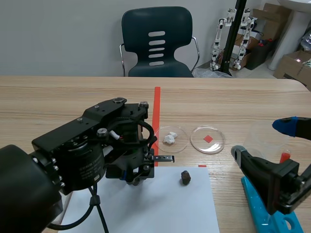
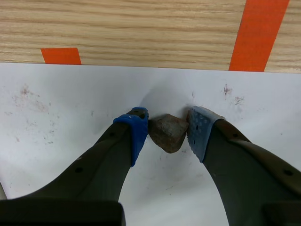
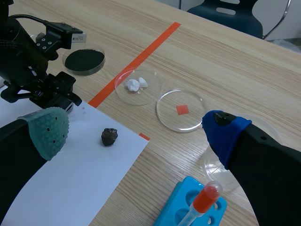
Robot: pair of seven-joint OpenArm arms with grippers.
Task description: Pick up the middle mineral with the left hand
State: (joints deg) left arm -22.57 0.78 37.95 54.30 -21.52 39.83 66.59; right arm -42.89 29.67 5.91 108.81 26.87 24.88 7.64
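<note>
I see my left gripper pinching the brown mineral between both pads, arm angled down at the white paper; my right gripper hangs spread wide.

The wooden table bears a white paper sheet, clear dishes and seemingly a blue rack.

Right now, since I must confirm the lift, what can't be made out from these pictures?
Whether the stone in the left hand is off the paper: left wrist view looks down on it; scene view, arm hides it.
Paper's left part: scene view, under the arm.
Rightmost dish, contents: both other views, behind the right hand.
</note>
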